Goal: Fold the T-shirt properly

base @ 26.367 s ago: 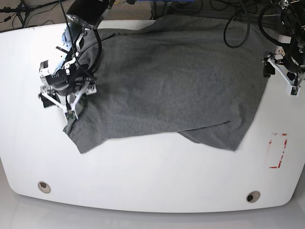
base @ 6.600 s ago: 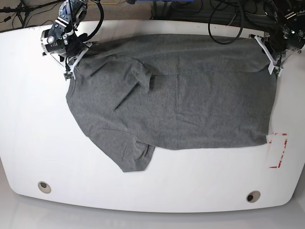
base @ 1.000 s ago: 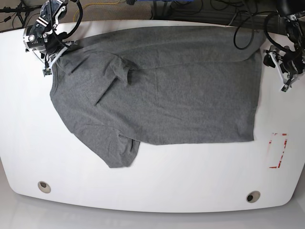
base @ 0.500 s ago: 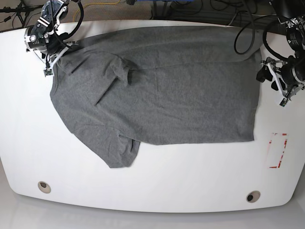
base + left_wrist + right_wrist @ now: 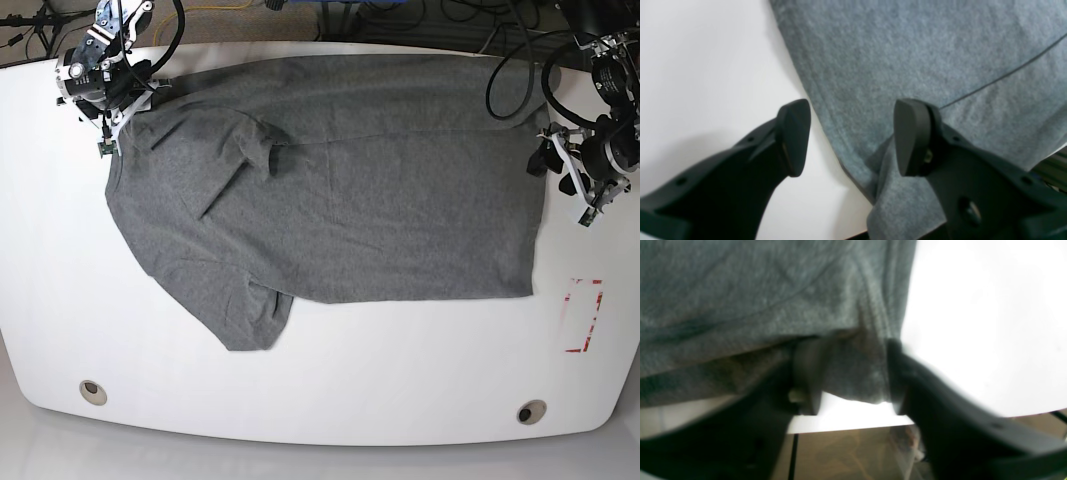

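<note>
Found the T-shirt [image 5: 330,190] spread nearly flat across the white desk [image 5: 320,390], collar end toward the base view's left and hem toward its right. Noted one sleeve [image 5: 250,320] lying out flat at the near left, and the other sleeve [image 5: 255,150] turned in over the chest in a small rumpled fold. Saw one body fold made: far side brought in, hem not carried to the shoulders.

Observed the left tool [image 5: 850,136] at the hem edge with jaws well apart, one fingertip over bare desk, the other over cloth, nothing gripped. Observed the right tool [image 5: 855,373] at the far shoulder corner, by the desk's edge, jaws likewise parted, with a lobe of cloth between them; could not tell from the blurred wrist view whether pinched or merely lying there.

Judged the spreading stage about complete and the folding proper begun; left to do, by this reading: smoothing the turned-in sleeve, folding sleeves and near side inward, then doubling the length
</note>
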Robot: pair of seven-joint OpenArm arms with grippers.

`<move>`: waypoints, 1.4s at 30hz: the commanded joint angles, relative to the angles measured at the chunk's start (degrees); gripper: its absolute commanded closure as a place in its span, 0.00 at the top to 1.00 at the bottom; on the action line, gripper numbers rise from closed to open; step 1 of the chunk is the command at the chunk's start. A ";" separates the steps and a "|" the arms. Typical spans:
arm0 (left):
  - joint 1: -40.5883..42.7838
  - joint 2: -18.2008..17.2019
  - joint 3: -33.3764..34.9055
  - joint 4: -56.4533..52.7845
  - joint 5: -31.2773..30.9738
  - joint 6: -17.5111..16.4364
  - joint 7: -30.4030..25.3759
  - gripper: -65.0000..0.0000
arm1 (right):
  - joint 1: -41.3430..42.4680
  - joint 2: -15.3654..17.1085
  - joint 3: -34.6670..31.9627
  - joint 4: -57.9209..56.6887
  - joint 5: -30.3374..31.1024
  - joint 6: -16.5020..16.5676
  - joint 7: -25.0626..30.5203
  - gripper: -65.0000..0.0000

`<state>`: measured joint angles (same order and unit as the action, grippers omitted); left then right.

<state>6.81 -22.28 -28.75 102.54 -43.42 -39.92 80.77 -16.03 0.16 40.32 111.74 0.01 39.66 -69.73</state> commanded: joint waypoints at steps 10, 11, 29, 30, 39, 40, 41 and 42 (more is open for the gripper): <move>-0.52 -1.06 -0.48 0.71 -0.67 -0.08 -0.77 0.57 | 2.80 3.40 2.28 3.82 -3.40 0.34 0.24 0.71; -0.52 -1.06 -0.57 0.71 -0.67 -0.08 -0.77 0.57 | 2.80 3.75 2.28 3.82 -3.48 0.34 0.24 0.71; -0.43 -1.06 -0.39 0.71 2.23 -0.08 -0.77 0.57 | 1.92 3.84 2.28 0.04 -3.66 0.34 0.59 0.58; -0.43 -1.06 -0.48 0.71 2.23 -0.08 -0.77 0.57 | 1.83 3.84 2.28 -0.49 -3.66 0.34 0.77 0.55; -0.43 -1.06 -0.48 0.71 2.23 -0.08 -0.77 0.57 | 1.22 4.36 2.37 -7.61 -4.19 0.34 7.19 0.47; -0.43 -1.06 -0.48 0.71 2.23 -0.08 -0.77 0.57 | 1.22 4.45 2.37 -8.40 -4.19 0.34 7.54 0.47; -0.43 -1.06 -0.57 0.71 2.23 -0.08 -0.77 0.57 | 1.22 4.72 2.37 -8.93 -4.19 0.34 7.89 0.47; -0.43 -1.06 -0.57 0.71 2.23 -0.08 -0.77 0.57 | 0.96 5.07 2.37 -9.46 -4.19 0.34 8.33 0.47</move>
<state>6.87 -22.26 -28.86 102.52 -40.56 -39.94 80.77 -15.00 4.03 42.52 102.85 -4.01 39.90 -61.58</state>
